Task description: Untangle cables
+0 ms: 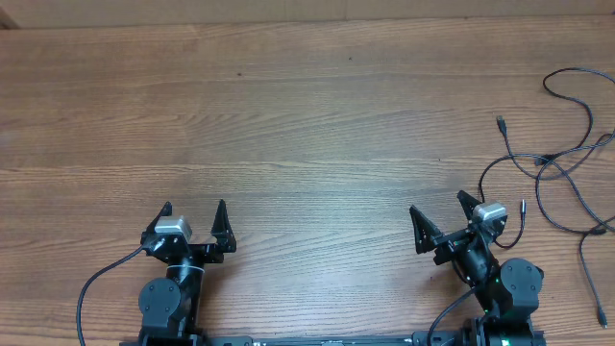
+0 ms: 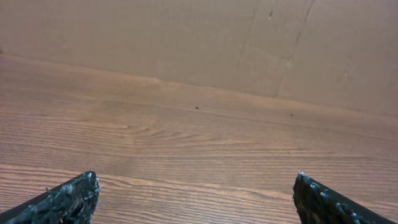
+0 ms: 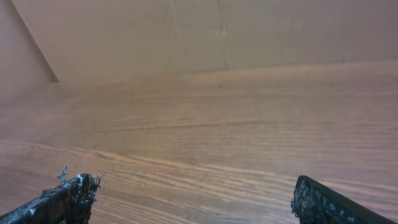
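Since nothing is grabbed yet, left fingers (image 1: 220, 219) and right fingers (image 1: 420, 229) sit spread apart, empty, at the tabletop (image 1: 307, 125) near edge; cables (image 1: 546, 160) lie tangled by the right edge, probably the right arm's reach.

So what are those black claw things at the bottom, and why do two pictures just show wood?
Those are two robot arms, seen from a camera above. Each ends in a pinching tool: the left tool and the right tool, both open, holding nothing. The other two pictures come from small cameras on the wrists, so you only see each tool's black fingers and the wooden table ahead. Thin black cables lie tangled near the table's right edge, untouched.
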Available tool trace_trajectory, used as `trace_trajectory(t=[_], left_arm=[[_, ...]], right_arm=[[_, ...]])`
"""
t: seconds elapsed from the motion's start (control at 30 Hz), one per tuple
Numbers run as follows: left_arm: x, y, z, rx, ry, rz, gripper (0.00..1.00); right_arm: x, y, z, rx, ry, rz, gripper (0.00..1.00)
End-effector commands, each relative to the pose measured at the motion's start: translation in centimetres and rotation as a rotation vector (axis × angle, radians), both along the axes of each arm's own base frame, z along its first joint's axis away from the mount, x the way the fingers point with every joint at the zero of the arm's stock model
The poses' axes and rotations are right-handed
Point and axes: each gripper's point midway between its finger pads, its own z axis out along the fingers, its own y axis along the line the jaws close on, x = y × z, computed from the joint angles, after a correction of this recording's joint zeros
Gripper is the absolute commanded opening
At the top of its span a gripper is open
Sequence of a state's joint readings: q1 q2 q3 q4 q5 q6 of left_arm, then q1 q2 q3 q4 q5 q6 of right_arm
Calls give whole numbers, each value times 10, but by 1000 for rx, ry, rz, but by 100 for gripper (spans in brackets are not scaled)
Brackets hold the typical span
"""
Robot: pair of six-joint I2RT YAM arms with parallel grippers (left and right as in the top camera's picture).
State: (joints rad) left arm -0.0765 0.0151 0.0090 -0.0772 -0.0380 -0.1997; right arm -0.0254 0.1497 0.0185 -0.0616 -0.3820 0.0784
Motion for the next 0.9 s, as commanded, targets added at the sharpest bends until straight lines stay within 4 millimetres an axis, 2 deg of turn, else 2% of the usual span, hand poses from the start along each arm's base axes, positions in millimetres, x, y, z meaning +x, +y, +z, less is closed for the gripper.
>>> trace_trajectory(t=[0.0,0.2,0.53,0.7,0.87], left_arm=[[0,1,1,22,-9,-1,99],[0,1,1,22,-9,-1,100],[0,1,1,22,-9,-1,99],[0,1,1,19,-9,0,100],[0,1,1,19,-9,0,99]], right_arm=[[0,-2,6,-2,-38,-19,100],[-5,-4,27,-4,-138,-32,100],[-3,-6,27,-3,-135,-65,100],[1,-21,23,109,-83,-184,100],[1,-18,23,109,-82,-176,100]])
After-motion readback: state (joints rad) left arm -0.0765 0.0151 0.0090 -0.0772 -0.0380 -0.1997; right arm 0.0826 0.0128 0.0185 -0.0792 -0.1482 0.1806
